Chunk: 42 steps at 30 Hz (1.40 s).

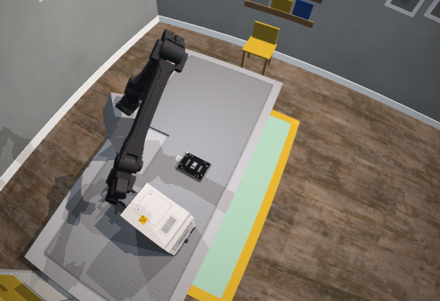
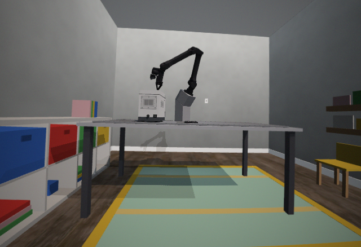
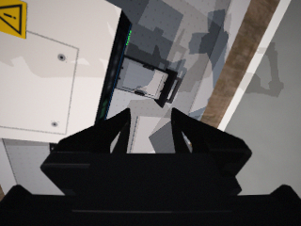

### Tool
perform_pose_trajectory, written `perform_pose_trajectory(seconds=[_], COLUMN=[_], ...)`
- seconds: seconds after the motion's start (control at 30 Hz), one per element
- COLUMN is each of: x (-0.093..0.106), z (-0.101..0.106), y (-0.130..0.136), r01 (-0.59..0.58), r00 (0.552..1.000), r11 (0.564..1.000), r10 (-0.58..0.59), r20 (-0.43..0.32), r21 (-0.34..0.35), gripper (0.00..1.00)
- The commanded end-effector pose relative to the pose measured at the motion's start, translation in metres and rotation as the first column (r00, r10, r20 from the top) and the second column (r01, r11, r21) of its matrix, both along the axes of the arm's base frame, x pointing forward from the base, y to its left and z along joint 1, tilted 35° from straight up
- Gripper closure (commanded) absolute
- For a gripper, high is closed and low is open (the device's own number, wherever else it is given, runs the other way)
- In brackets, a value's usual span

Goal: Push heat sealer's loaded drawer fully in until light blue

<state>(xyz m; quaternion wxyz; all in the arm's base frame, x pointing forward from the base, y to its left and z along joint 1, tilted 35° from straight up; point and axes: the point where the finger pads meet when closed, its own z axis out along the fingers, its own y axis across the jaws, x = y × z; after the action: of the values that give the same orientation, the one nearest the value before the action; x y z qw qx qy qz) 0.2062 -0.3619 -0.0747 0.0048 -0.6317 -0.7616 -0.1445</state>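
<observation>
The two black fingers sit partly apart with nothing between them, so the black parallel gripper [image 3: 150, 123] is empty and just hanging above the table, pointing down. Right below it, the dark-framed drawer [image 3: 143, 82] sticks out of the white box-shaped heat sealer [image 1: 158, 217], which stands upright on the grey perforated table [image 1: 220, 102]. A thin green light strip [image 3: 129, 38] shows on the sealer's front edge. A black flat plate [image 1: 193, 165] lies nearby.

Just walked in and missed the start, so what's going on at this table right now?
A single black arm has its gripper above the heat sealer's edge on the arm's side, fingers part open and holding nothing. The loaded drawer sticks out of the sealer, not yet pushed in. A black plate lies apart on the table.
</observation>
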Motion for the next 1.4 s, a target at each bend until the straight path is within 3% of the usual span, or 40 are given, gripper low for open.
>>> perform_pose_trajectory(seconds=[0.0,0.03,0.27,0.33,0.47,0.57,0.63,0.83,0.93,1.07,1.13,1.17,1.27,1.37], x=[0.002,-0.010,-0.006,-0.018,-0.023,-0.016,-0.028,-0.024,-0.035,-0.040,-0.033,-0.043,-0.040,-0.043], z=[-0.019,-0.022,-0.039,-0.045,-0.058,-0.067,-0.073,-0.086,-0.095,-0.109,-0.114,-0.117,-0.119,-0.130], y=[0.010,0.006,0.022,0.020,0.029,0.040,0.039,0.052,0.053,0.062,0.070,0.067,0.058,0.078], r01=[0.004,0.062,0.050,0.120,0.120,0.089,0.160,0.132,0.199,0.199,0.169,0.222,0.236,0.220], r00=[1.000,0.998,0.999,0.992,0.992,0.996,0.986,0.990,0.977,0.977,0.983,0.971,0.966,0.971], r11=[1.000,0.997,0.998,0.989,0.989,0.993,0.980,0.984,0.968,0.968,0.974,0.959,0.956,0.957], r10=[-0.004,-0.062,-0.050,-0.122,-0.122,-0.090,-0.165,-0.137,-0.208,-0.207,-0.177,-0.234,-0.250,-0.233], r20=[-0.009,0.002,0.006,0.022,0.019,0.019,0.034,0.030,0.044,0.041,0.040,0.049,0.063,0.049], r21=[0.014,0.035,0.048,0.084,0.083,0.083,0.119,0.118,0.155,0.153,0.153,0.176,0.174,0.189], gripper=[0.55,0.55,0.55,0.55,0.55,0.55,0.55,0.55,0.55,0.55,0.55,0.55,0.55,0.55])
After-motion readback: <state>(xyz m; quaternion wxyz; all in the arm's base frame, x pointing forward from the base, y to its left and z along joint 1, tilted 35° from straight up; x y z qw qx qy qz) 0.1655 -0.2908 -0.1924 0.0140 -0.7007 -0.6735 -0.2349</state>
